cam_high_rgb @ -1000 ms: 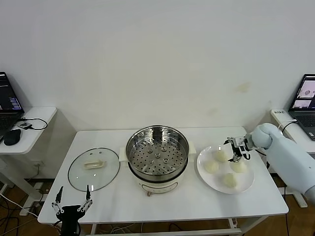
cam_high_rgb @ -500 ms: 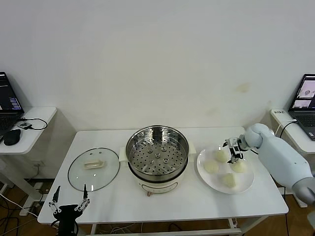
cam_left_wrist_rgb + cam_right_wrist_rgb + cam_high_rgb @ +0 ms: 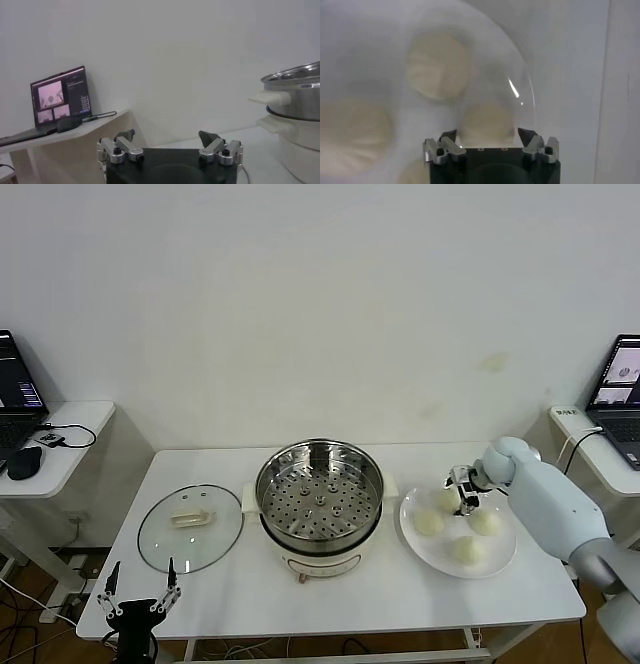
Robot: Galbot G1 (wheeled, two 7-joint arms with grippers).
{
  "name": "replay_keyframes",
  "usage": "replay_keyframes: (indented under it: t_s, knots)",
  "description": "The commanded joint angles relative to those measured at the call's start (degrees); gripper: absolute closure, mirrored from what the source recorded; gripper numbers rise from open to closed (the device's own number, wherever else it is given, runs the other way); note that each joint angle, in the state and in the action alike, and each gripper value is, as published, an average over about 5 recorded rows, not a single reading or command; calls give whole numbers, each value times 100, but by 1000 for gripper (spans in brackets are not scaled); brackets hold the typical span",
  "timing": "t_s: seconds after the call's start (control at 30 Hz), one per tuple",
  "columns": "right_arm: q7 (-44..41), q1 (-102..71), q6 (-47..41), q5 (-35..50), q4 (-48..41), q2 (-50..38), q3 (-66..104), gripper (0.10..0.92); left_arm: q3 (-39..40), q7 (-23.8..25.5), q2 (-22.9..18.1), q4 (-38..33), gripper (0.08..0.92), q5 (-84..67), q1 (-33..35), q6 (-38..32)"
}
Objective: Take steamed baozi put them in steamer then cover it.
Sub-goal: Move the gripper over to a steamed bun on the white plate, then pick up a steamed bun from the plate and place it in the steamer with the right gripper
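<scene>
White table (image 3: pixel 400 599) against a plain white wall (image 3: pixel 320 304); a side desk on each flank carries an open laptop (image 3: pixel 622 389). Centre of the table: the steamer (image 3: pixel 320 502), a shiny steel pot with a perforated tray, on its cream-white base, with no buns in it. To the robot's left of it, the cover (image 3: pixel 191 527) lies flat on the table, handle up, just beside the pot and apart from it. To the robot's right, a white plate (image 3: pixel 440 561) bears the four steamed baozi (image 3: pixel 429 523), all of them on the plate and none in the pot.

The right arm reaches in from the table's right edge, bent over the far side of the plate; the right end effector (image 3: pixel 463 491) points down at the far-left bun. In the right wrist view its fingers (image 3: pixel 447 136) flank a bun (image 3: pixel 487 123); whether they touch or grip it cannot be told.

The left end effector (image 3: pixel 139 593) is parked well above the table's near-left corner, fingers up and spread wide open, holding nothing.
</scene>
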Motion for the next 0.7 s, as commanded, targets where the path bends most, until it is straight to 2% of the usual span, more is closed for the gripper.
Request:
replay_keyframes:
  t_s: [0.03, 0.17, 0.4, 0.7]
  knots:
    - [-11, 14, -6, -88, -147, 125, -23, 358, -13, -2, 6, 15, 177, -24, 0, -3]
    - [-46, 27, -11, -51, -50, 37, -40, 409, -9, -2, 3, 22, 177, -29, 2, -4]
    - [-112, 95, -81, 323, 494, -372, -198, 450, 1, 0, 7, 18, 177, -27, 10, -4]
    - [-191, 972, -304, 1640, 1898, -1406, -1059, 443, 56, 19, 60, -12, 177, -95, 20, 28]
